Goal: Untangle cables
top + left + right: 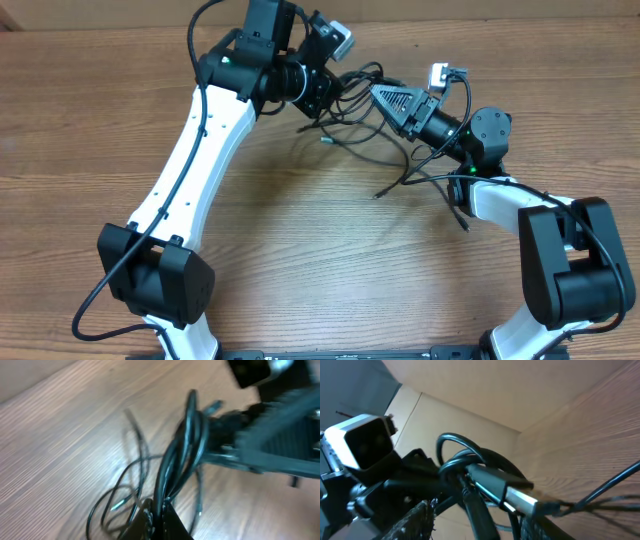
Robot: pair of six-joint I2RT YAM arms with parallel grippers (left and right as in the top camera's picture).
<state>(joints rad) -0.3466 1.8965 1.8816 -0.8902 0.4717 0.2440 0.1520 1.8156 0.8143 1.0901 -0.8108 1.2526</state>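
Clenching a bunch of the cables point(187, 445) in the left pincer point(159, 511), held them raised above the counter point(300, 260) near the middle of its far edge. Had the right pincer point(476, 521) facing it, jaws apart around several cords and a silver-tipped plug point(502, 489); could not tell whether gripped or merely straddled. Judged little undone: cords looped and crossed in one snarl between both pincers, loose ends trailing onto the counter. Left all separating and laying out to do.
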